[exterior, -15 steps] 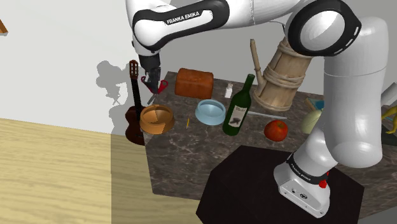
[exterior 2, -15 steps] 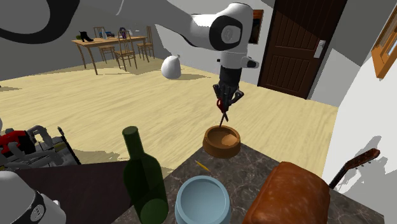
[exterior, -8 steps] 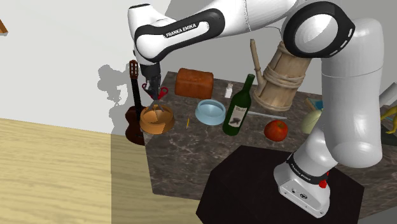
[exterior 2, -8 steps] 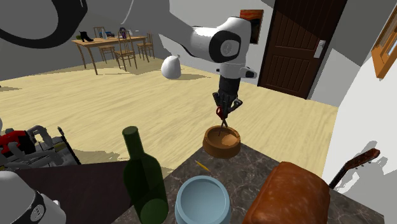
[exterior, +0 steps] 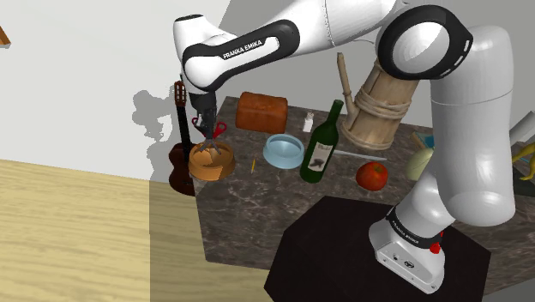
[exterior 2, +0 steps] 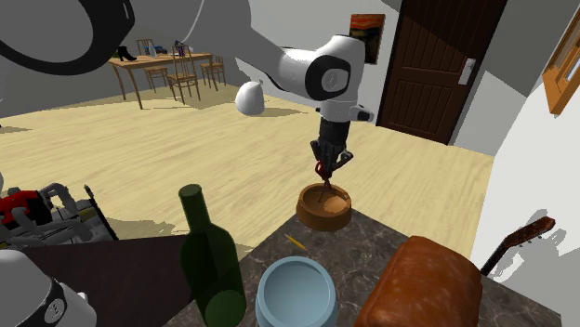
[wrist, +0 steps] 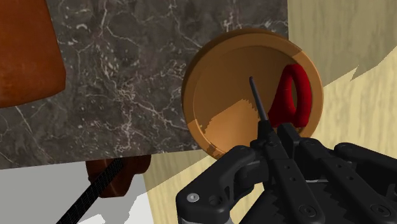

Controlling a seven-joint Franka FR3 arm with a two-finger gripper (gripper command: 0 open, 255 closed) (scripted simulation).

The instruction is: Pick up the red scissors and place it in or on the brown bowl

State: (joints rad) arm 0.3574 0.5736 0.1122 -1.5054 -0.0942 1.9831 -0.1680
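Red-handled scissors [exterior 2: 322,176] with a thin dark blade hang from the robot's all-black two-finger gripper [exterior 2: 325,160], directly over a round brown bowl [exterior 2: 311,215] — the blade tip points down into the bowl's hollow. In the wrist view the fingers [wrist: 294,145] are pressed close, pinching the scissors near the pivot. One red handle loop sticks out to the side and the blade pokes forward over the bowl's inside. Held this way the scissors hang roughly upright, so in my judgement they would fall within the rim on release rather than lie across it. The bowl sits at a corner of a dark marbled table [exterior: 249,202], right by the edge — an off-centre drop could send the scissors onto the pale wooden floor [exterior: 77,223]. A brown bread loaf [exterior: 261,111] lies near the bowl on the table, and a small brown guitar [exterior: 180,172] leans just past the corner. Neither touches the bowl. Whether the blade tip touches the bowl's bottom cannot be told.
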